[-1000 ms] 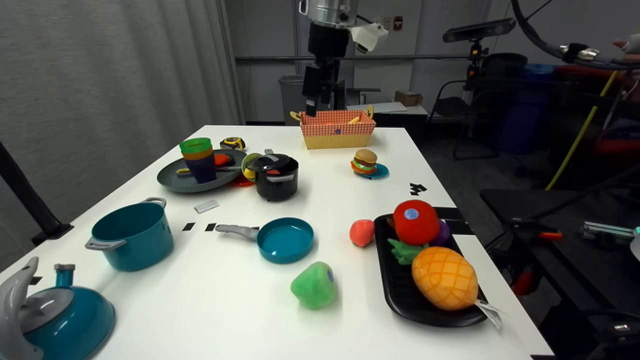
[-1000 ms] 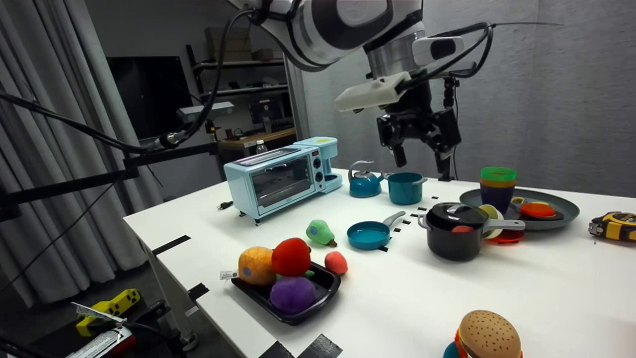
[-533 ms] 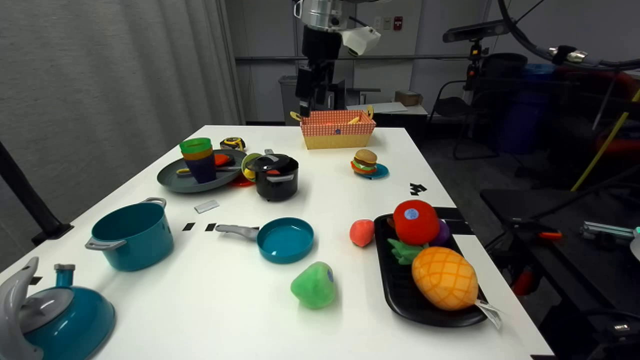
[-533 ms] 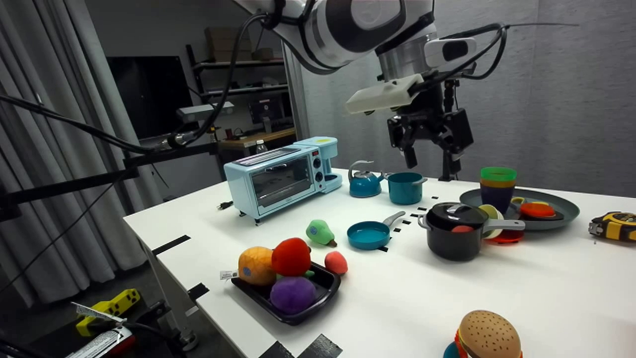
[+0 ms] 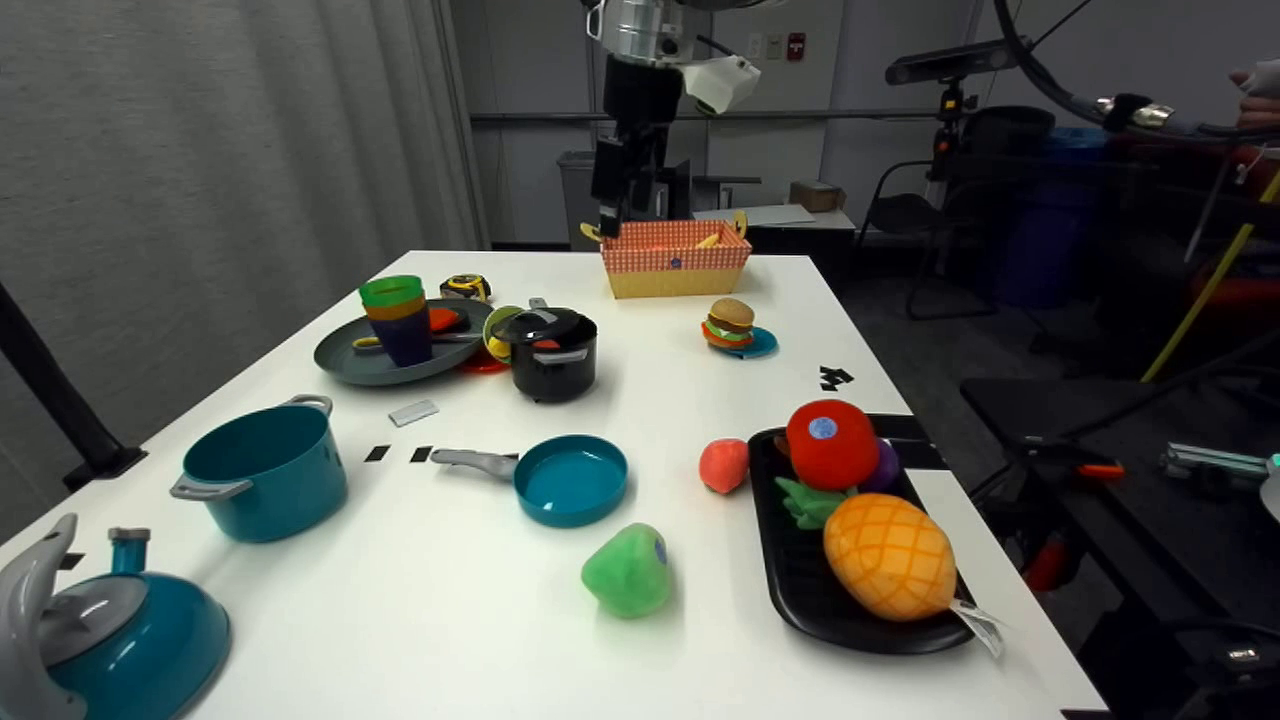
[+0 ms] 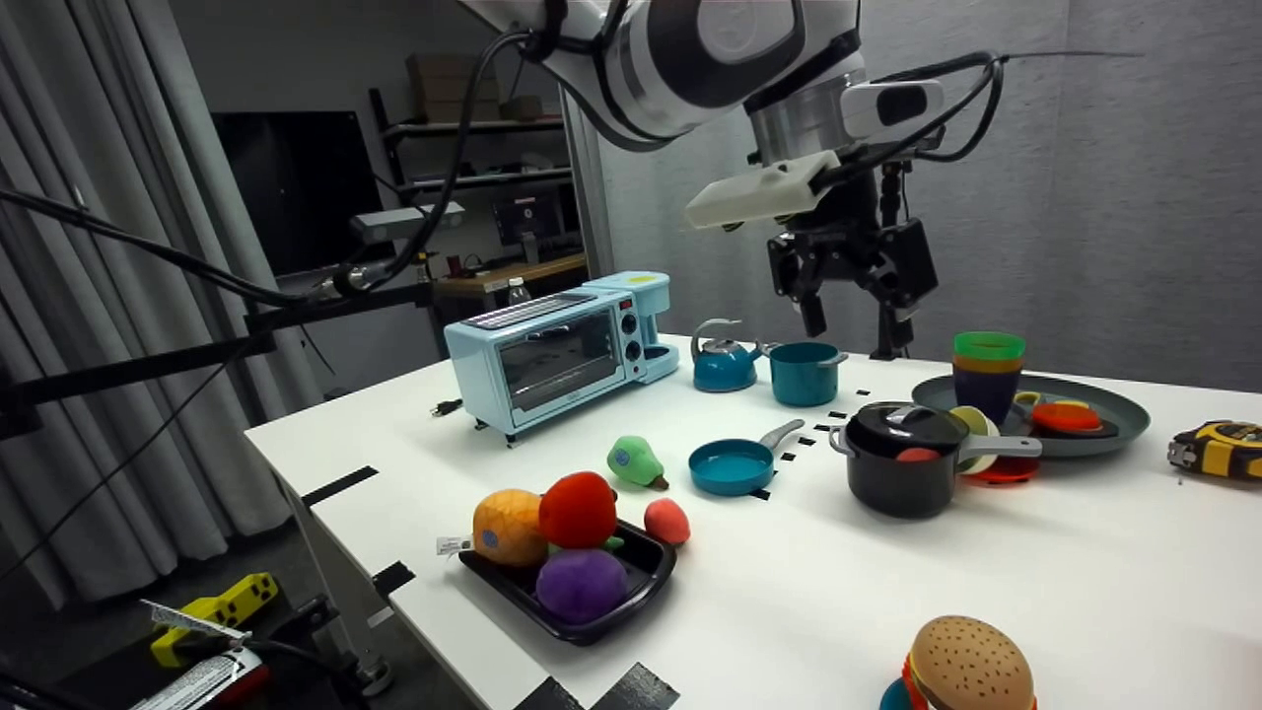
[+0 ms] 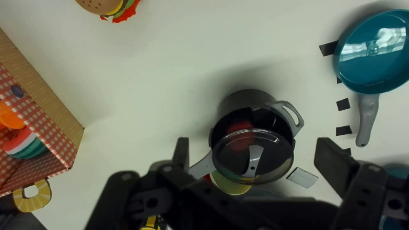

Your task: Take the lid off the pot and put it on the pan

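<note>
The dark see-through lid [image 7: 236,163] with a grey handle rests off-centre and looks tilted on the small black pot [image 7: 244,99]. The lid [image 6: 902,426] and pot [image 6: 897,483] also show in both exterior views. A red item [image 7: 241,134] lies in the pot, partly under the lid. The teal pan [image 7: 370,64] sits on the table apart from the pot; its bowl is empty in both exterior views [image 5: 570,482]. My gripper [image 7: 252,145] is open and empty, high above the pot, its fingers either side of the lid in the wrist view. It also shows in an exterior view [image 6: 855,323].
Close by the pot are a yellow-green cup [image 7: 230,185], a grey plate [image 5: 350,360] with stacked cups [image 5: 398,320], and a small grey piece [image 7: 303,177]. A teal pot [image 5: 265,475], green pear [image 5: 628,570], black tray [image 5: 790,590], burger [image 5: 730,320] and basket [image 5: 675,280] stand around.
My open gripper has shifted a short way between the oldest and middle frames, to the right in an exterior view, then stayed nearly still. The lid, pot and pan have not moved.
</note>
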Controlling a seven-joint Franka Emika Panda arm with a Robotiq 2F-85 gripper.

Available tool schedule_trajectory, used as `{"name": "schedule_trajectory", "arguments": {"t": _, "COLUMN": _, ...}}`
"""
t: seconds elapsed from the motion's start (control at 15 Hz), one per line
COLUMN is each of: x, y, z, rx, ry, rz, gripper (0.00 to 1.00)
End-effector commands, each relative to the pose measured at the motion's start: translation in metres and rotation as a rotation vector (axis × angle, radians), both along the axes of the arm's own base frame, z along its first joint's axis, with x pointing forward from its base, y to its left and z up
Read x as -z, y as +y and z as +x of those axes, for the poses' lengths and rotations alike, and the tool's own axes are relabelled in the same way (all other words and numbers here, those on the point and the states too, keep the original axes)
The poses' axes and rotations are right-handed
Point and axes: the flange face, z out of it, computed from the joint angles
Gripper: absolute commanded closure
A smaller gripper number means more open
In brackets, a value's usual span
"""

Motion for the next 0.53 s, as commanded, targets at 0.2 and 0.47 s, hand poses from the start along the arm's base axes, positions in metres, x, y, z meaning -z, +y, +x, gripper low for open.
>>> {"name": "schedule_trajectory", "arguments": {"t": 0.2, "x": 0.025, "y": 0.014, "z": 0.026, "rx": -0.007, "ry": 0.021, "rz": 0.004, "gripper": 0.00}}
{"name": "schedule_trajectory", "arguments": {"t": 0.47, "x": 0.042, "y": 0.020, "z": 0.048, "rx": 0.016, "ry": 0.015, "rz": 0.004, "gripper": 0.00}}
